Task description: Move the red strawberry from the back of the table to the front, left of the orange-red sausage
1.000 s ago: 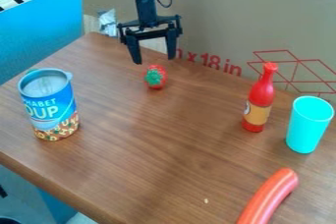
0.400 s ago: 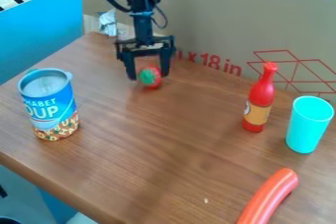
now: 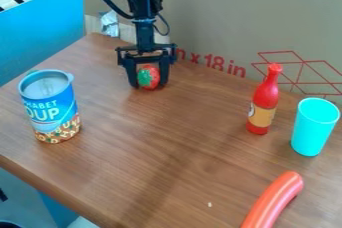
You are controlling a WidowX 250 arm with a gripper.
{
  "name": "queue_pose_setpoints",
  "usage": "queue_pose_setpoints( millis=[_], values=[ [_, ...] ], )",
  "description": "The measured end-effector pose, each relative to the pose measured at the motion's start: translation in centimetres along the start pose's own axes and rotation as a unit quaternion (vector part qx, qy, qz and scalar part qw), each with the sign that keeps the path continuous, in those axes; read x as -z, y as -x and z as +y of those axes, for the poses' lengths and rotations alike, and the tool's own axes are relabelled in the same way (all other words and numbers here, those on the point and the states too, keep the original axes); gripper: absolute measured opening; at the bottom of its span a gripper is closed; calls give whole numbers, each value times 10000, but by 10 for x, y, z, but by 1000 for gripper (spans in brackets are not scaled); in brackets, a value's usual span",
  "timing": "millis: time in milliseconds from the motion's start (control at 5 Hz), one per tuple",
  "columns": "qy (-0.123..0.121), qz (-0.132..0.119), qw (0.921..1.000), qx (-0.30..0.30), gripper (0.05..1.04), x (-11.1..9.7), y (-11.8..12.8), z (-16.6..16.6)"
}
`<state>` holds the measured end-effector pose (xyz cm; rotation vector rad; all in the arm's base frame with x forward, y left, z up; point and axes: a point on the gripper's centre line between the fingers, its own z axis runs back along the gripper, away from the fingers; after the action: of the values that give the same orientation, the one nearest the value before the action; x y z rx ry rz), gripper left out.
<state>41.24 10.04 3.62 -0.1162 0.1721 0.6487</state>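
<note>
One pincer (image 3: 149,83), partly open, straddles a strawberry (image 3: 148,77) near the table edge (image 3: 200,72), grip uncertain.

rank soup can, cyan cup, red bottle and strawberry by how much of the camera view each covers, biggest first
1. Soup can
2. Cyan cup
3. Red bottle: taller than the cup in the picture, but slimmer
4. Strawberry: clearly smallest

Cardboard wall behind wooden table (image 3: 160,157)
</note>
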Motion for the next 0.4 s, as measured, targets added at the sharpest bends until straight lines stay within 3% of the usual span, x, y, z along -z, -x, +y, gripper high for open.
queue_pose_setpoints(
  millis=[200,400],
  values=[
    [49,-123,9999,97,858,-1,4,2],
    [187,-265,9978,575,858,-10,15,4]
  ],
)
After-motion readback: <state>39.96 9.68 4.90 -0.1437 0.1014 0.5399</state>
